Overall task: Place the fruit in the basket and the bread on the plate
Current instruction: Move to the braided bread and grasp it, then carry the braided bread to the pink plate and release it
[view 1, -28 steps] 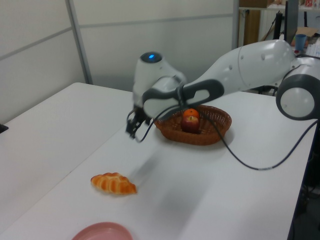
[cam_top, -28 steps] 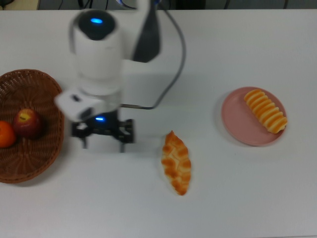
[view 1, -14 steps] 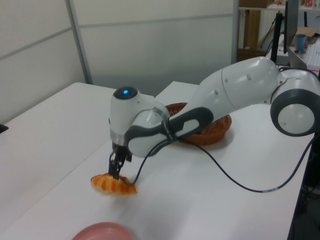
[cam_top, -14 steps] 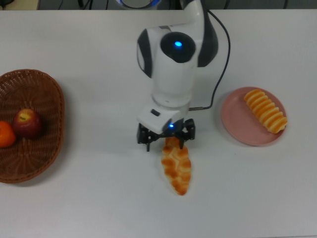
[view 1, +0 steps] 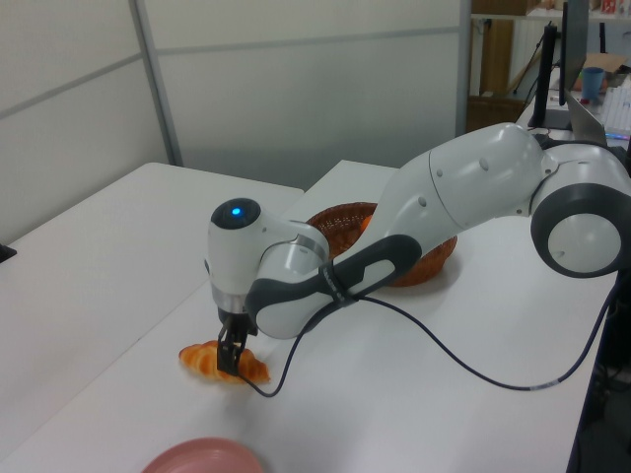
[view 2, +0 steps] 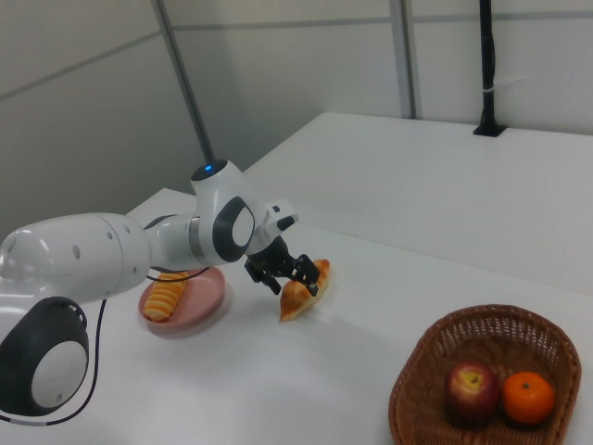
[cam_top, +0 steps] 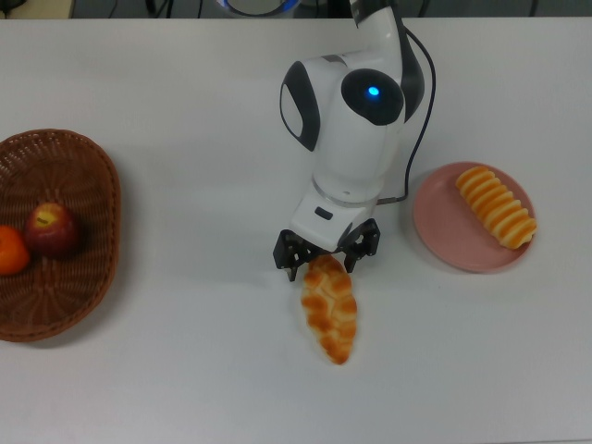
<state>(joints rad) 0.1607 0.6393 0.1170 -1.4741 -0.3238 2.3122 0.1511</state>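
A white tabletop (cam_top: pixel 185 370) carries everything. The arm (cam_top: pixel 356 120) reaches down over its middle, a black cable looping from it. At the top view's left edge sits the basket (cam_top: pixel 69 305), with the apple (cam_top: pixel 50 229) and the mandarin (cam_top: pixel 11 251) lying inside it, touching each other; in the right view they show side by side at the basket's bottom. At the top view's right lies the pink plate (cam_top: pixel 444 236), and the striped roll (cam_top: pixel 496 206) rests on it, angled across the far half. The pastry (cam_top: pixel 330 308) lies flat on the tabletop between basket and plate, nearer the plate, its long axis running roughly toward and away from the arm. The hand (cam_top: pixel 324 262) is low over the pastry's near tip, its two black fingers (cam_top: pixel 291 259) spread wide to either side of that tip. In the left view the fingers seem to reach down to the pastry, though whether they actually touch it is hard to tell; nothing is gripped.
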